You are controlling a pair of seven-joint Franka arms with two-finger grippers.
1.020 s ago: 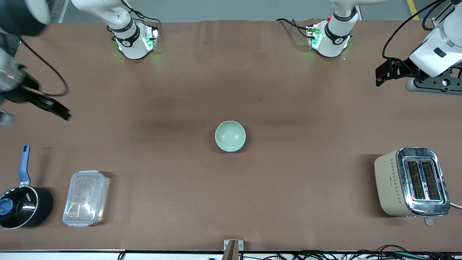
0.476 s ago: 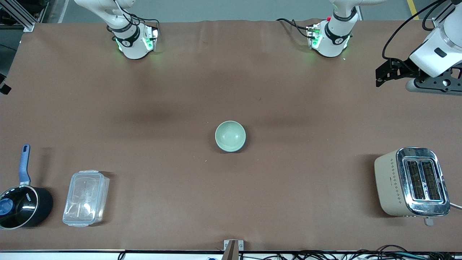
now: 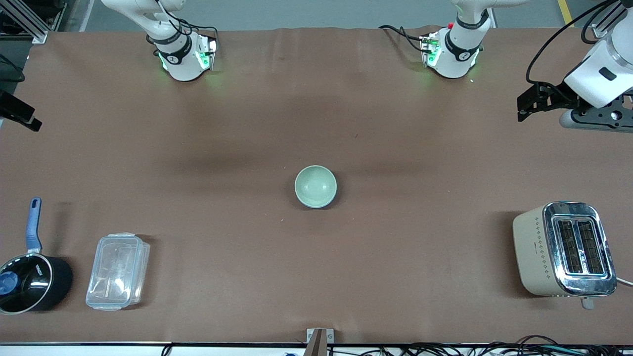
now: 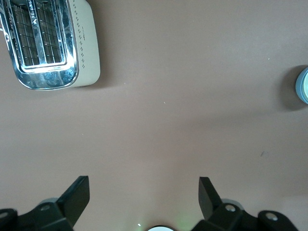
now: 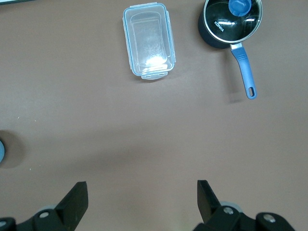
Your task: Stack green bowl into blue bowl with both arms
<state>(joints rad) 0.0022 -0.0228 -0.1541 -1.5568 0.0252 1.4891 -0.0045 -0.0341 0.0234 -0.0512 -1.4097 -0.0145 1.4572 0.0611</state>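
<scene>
The pale green bowl (image 3: 315, 185) sits at the middle of the table, nested in the blue bowl, of which only a thin blue edge (image 3: 317, 205) shows under its rim. A sliver of the stack shows at the edge of the left wrist view (image 4: 305, 85) and of the right wrist view (image 5: 1, 151). My left gripper (image 3: 526, 102) hangs open and empty over the left arm's end of the table, also seen in its wrist view (image 4: 144, 186). My right gripper (image 3: 20, 116) is open and empty at the right arm's end, also seen in its wrist view (image 5: 142, 190).
A beige toaster (image 3: 564, 248) stands near the front camera at the left arm's end. A clear lidded box (image 3: 117, 271) and a black saucepan with a blue handle (image 3: 29, 283) stand near the front camera at the right arm's end.
My right gripper swung away from the table toward its end, nearly left the view, then came back a little. My left gripper shifted slightly. The bowls have not moved.
</scene>
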